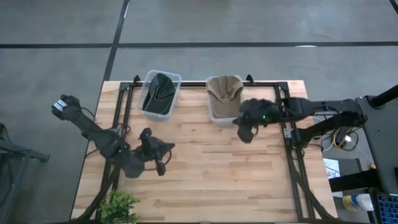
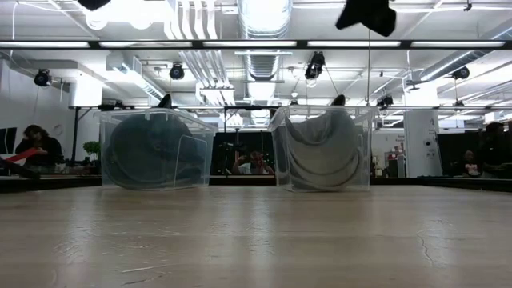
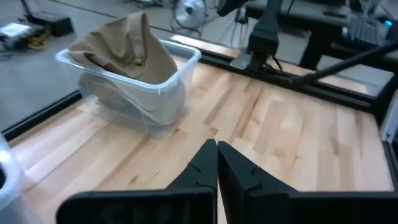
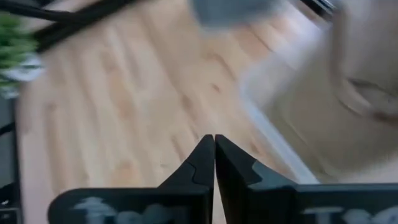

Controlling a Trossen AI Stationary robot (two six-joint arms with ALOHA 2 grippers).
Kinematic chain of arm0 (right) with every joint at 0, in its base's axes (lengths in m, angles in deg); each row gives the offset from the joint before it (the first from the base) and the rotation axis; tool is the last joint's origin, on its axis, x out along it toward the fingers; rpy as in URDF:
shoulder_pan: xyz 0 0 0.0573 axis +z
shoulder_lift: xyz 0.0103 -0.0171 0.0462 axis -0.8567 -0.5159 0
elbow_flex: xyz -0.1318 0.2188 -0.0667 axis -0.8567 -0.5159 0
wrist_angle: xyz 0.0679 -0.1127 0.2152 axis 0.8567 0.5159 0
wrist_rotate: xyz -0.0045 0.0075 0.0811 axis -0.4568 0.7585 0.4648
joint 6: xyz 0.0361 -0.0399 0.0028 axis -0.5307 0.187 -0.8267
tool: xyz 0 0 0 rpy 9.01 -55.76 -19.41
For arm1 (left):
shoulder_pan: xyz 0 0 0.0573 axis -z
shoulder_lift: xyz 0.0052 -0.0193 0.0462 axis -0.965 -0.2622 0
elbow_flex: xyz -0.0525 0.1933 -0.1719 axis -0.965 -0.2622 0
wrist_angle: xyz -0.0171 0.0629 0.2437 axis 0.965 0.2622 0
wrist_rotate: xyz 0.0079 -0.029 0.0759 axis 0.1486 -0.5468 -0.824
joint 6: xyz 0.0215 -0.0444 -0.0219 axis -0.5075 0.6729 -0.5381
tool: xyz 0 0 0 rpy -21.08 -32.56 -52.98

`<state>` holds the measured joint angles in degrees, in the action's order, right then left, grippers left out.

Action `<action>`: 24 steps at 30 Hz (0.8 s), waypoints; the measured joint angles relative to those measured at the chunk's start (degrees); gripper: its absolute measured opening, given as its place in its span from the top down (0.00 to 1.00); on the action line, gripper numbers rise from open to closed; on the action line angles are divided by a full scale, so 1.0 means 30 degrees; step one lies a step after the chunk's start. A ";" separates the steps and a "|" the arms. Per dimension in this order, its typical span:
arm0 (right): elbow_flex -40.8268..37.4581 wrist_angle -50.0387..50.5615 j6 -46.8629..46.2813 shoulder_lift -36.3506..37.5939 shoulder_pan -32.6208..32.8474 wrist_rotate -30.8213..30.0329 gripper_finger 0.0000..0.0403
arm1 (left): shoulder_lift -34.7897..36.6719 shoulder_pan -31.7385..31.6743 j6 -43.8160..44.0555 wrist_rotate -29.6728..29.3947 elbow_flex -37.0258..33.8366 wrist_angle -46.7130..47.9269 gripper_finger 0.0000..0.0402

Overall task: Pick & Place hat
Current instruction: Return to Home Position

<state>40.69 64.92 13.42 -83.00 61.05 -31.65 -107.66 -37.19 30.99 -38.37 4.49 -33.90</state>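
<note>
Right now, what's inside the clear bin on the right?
A brown cap fills the right bin, its crown bulging above the rim. Whatever might lie under the cap is covered. The right gripper, shut and empty, hangs beside the bin.

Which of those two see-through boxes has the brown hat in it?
The right bin, the one beside the right gripper, holds the brown cap. The left bin has a black cap in it instead.
</note>
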 joint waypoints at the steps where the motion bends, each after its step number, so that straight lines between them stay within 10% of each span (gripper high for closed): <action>1: -0.0477 -0.1136 0.0413 0.0071 0.0360 0.0006 0.98 | 0.0194 -0.0364 -0.0591 0.0733 -0.0027 -0.0238 0.99; 10: -0.5726 -1.0469 0.3965 0.2785 0.2752 0.1015 0.98 | 0.2622 -0.3500 -0.8658 1.0399 -0.2682 -0.7840 1.00; 24: -1.2034 -1.3733 0.8554 0.9550 0.5232 0.1142 0.98 | 1.1704 -0.3552 -1.1723 1.1259 -0.9361 -1.0081 1.00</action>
<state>4.59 23.72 39.08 -54.35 76.75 -28.22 -72.55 -47.85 -4.18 -4.59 -23.59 -64.14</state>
